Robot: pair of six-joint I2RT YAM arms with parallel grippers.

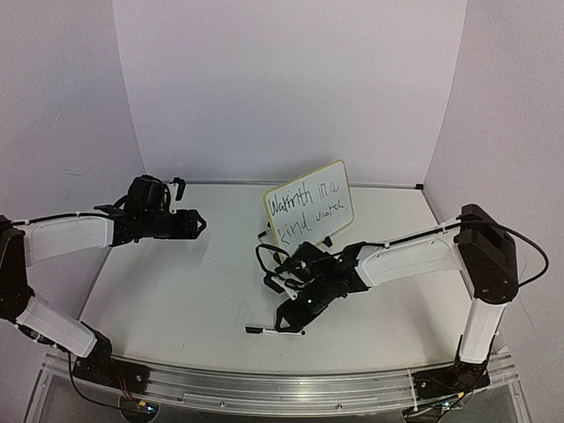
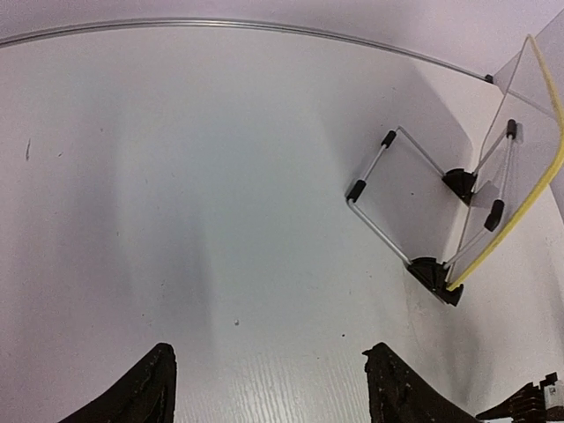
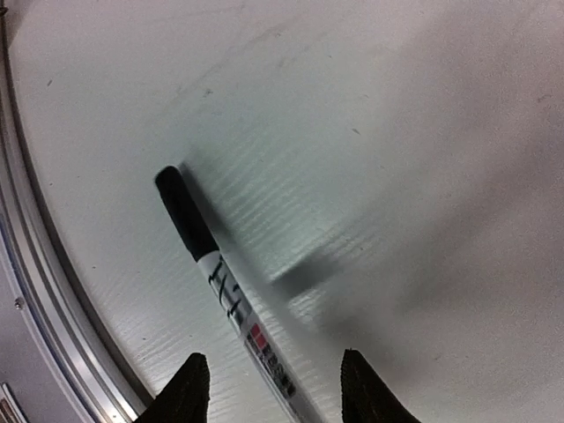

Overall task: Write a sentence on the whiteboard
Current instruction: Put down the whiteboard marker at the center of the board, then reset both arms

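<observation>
The whiteboard (image 1: pixel 310 204) stands tilted on its wire stand at the back centre of the table. The sentence (image 1: pixel 308 209) is on it in black, in two lines, reading roughly "Warmth in a kind world". In the left wrist view I see the board's yellow rim (image 2: pixel 529 198), its wire stand (image 2: pixel 379 198) and a black clip foot (image 2: pixel 434 275) from behind. A black-capped white marker (image 1: pixel 273 330) lies on the table. My right gripper (image 1: pixel 293 315) hangs open over the marker (image 3: pixel 231 300), jaws on either side and not touching it. My left gripper (image 1: pixel 197 224) is open and empty.
The table's metal front rail (image 3: pixel 53 308) runs close to the marker's cap end. White walls enclose the table at the back and sides. The right arm's cables (image 1: pixel 269 260) hang just in front of the board.
</observation>
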